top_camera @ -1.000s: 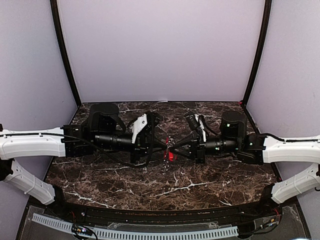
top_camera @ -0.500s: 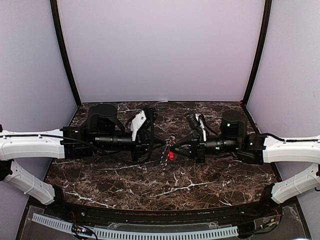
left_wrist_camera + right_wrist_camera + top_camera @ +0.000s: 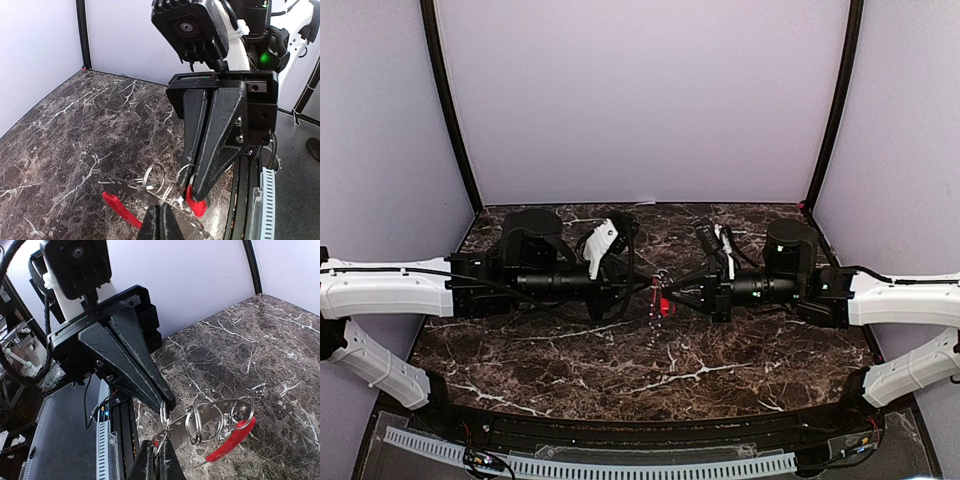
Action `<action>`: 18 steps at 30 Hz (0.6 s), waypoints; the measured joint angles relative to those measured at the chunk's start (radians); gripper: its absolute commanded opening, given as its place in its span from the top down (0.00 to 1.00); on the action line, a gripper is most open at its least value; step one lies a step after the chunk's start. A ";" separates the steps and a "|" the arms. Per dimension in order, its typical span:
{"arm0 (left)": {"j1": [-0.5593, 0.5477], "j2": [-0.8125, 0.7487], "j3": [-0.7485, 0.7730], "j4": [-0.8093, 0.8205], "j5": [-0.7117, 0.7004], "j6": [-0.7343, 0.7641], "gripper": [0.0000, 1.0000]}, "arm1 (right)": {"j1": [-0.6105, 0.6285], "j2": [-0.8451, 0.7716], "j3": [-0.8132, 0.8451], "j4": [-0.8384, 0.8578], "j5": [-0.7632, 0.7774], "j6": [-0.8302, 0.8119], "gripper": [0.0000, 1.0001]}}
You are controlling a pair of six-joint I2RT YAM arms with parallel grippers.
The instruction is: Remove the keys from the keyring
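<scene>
Both grippers meet above the table's middle. My left gripper (image 3: 648, 290) (image 3: 161, 209) is shut on a thin wire ring of the keyring (image 3: 658, 285) (image 3: 164, 414). The ring bunch carries a flat holed metal strip (image 3: 212, 419), several small rings (image 3: 152, 177) and a curved red sleeve (image 3: 231, 439) (image 3: 120, 210). My right gripper (image 3: 673, 295) (image 3: 156, 449) is shut on the tiny red-headed key (image 3: 196, 205) (image 3: 157, 443), still linked to the bunch. The bunch hangs between the two grippers, above the marble.
The dark marble table (image 3: 570, 360) lies under both arms. Pale walls stand at the back and sides. A slotted cable rail (image 3: 620, 465) runs along the near edge. The two wrist cameras face each other closely.
Both grippers have shifted slightly to the right. The ring bunch has moved a little with them. Both grips are unchanged.
</scene>
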 measured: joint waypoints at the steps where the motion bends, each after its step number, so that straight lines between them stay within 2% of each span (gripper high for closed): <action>1: -0.001 0.003 0.003 -0.003 -0.006 -0.005 1.00 | 0.000 0.000 0.000 0.000 0.001 0.000 1.00; 18: -0.006 0.077 0.063 -0.049 -0.083 -0.051 1.00 | -0.011 0.000 0.000 -0.025 0.001 -0.015 1.00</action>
